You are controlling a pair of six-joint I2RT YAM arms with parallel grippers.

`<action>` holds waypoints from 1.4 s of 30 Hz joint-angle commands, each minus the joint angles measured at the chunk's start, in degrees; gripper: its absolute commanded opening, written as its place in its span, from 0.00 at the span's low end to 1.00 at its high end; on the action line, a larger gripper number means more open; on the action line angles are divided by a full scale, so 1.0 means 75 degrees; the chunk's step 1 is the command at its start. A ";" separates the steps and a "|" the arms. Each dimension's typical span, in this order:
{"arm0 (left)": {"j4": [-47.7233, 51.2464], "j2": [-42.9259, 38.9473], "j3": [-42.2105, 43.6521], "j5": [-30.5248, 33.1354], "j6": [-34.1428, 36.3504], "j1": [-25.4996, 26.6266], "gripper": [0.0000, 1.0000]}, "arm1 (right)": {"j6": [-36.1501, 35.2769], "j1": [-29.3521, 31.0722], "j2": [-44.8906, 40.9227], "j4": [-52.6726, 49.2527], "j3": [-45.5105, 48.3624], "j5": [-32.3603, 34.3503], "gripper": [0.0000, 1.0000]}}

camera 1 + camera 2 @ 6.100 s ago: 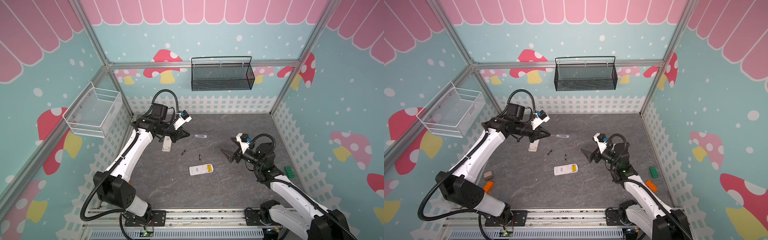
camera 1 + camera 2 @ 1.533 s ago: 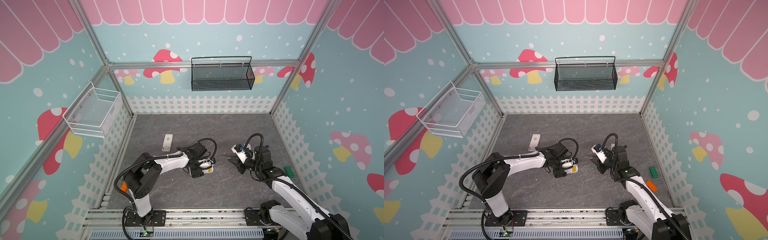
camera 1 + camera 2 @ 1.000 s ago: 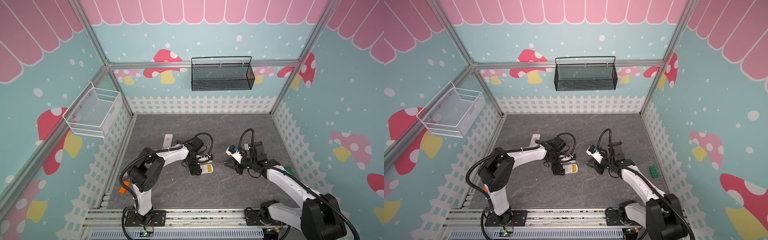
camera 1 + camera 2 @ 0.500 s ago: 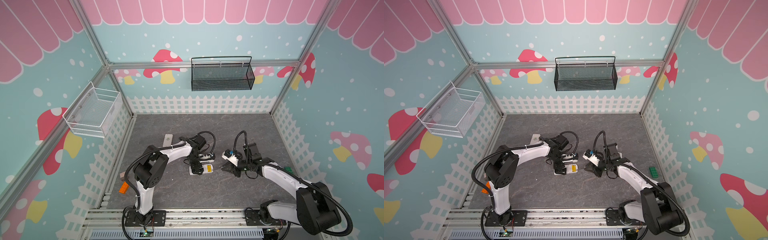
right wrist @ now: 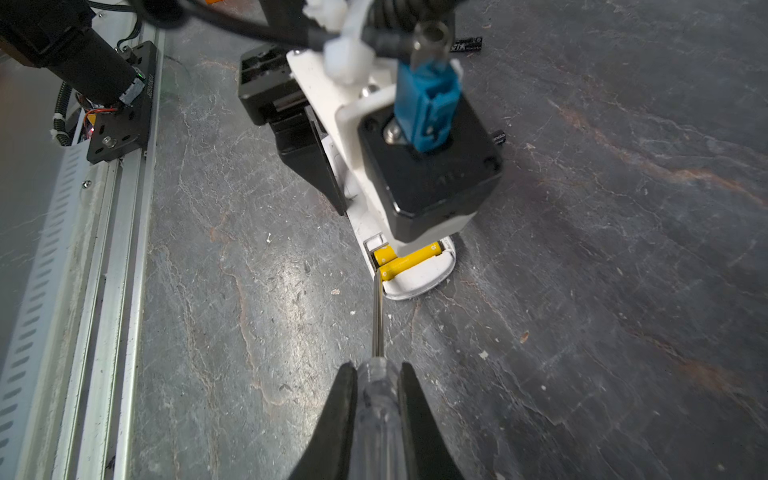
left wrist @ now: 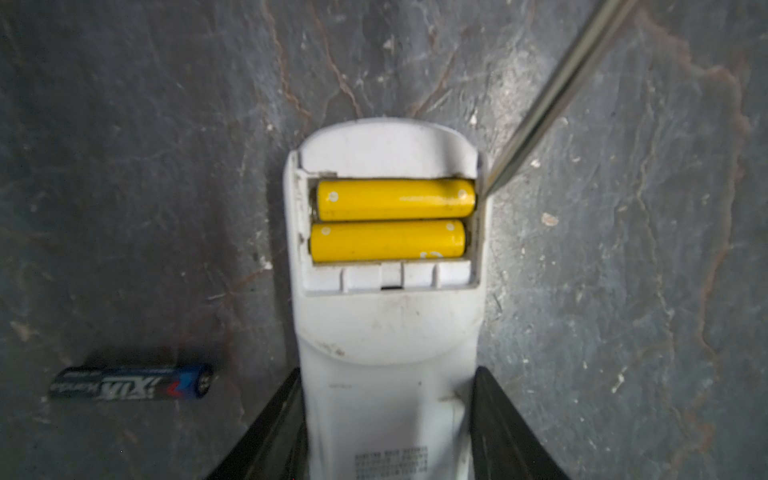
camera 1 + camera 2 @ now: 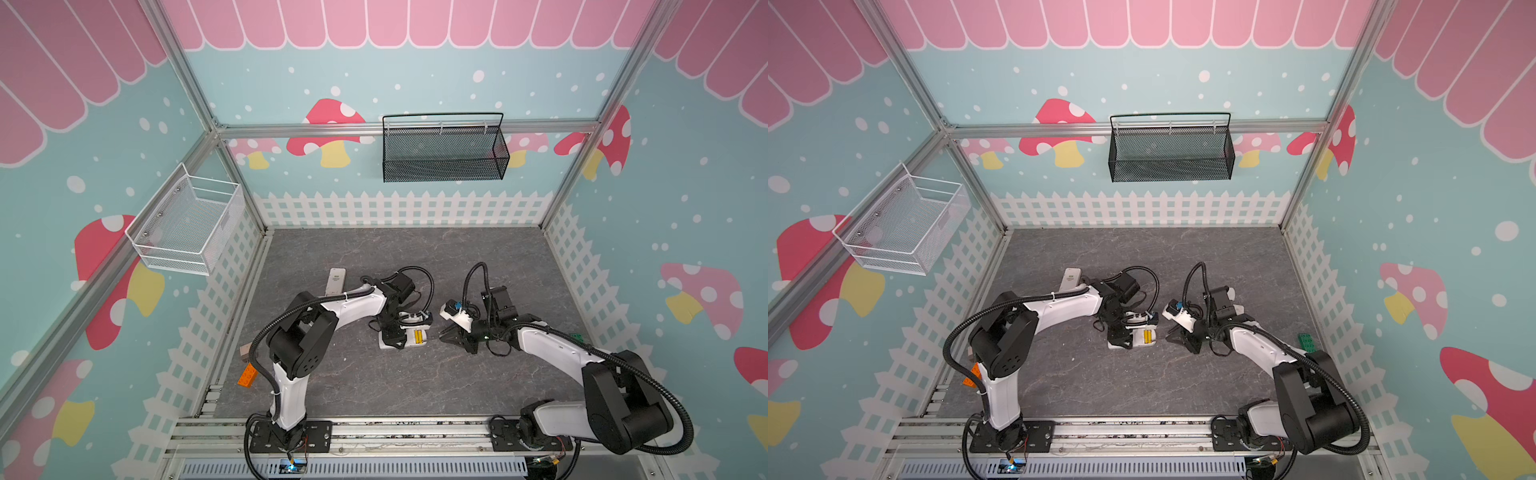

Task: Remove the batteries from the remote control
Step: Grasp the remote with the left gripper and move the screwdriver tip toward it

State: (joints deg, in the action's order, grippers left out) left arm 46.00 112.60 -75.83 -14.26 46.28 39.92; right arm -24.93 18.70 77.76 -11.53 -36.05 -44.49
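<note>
The white remote control (image 6: pixel 388 345) lies back up on the grey floor with its battery bay uncovered. Two yellow batteries (image 6: pixel 395 199) sit side by side in the bay. My left gripper (image 6: pixel 387 372) is shut on the remote's body, one jaw against each long side. My right gripper (image 5: pixel 376 368) is shut on the clear handle of a screwdriver (image 5: pixel 376 399). The screwdriver's steel tip (image 6: pixel 488 185) rests at the end of the outer yellow battery (image 5: pixel 399 259). A black battery (image 6: pixel 131 382) lies loose on the floor beside the remote. In both top views the grippers (image 7: pixel 397 330) (image 7: pixel 1177 332) face each other mid-floor.
A second white remote (image 7: pixel 336 280) lies behind the left arm. An orange block (image 7: pixel 247 376) sits at the left fence and a green block (image 7: pixel 577 338) at the right fence. A white basket (image 7: pixel 187 228) and a black basket (image 7: pixel 442 153) hang on the walls.
My left jaws have closed in onto the remote's sides. My right arm has brought the screwdriver over until its tip reached the battery bay.
</note>
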 commanded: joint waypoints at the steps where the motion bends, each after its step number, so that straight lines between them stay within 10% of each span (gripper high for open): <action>1: 0.0142 0.0421 0.0342 0.0214 0.0285 0.0033 0.46 | -0.0374 0.0067 0.0211 0.0010 -0.0342 -0.0162 0.00; 26: 0.0212 0.0397 0.0231 0.0506 0.0790 0.0104 0.40 | -0.1554 0.0295 0.0387 -0.1173 -0.0601 0.0323 0.00; 42: 0.0211 0.0340 0.0186 0.0624 0.0853 0.0176 0.39 | -0.2249 0.0903 0.0223 -0.1235 -0.0659 0.2442 0.00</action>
State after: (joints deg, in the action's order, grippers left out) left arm 46.02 112.49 -76.01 -12.62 49.89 40.75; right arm -38.24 24.95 79.99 -18.94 -41.76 -34.85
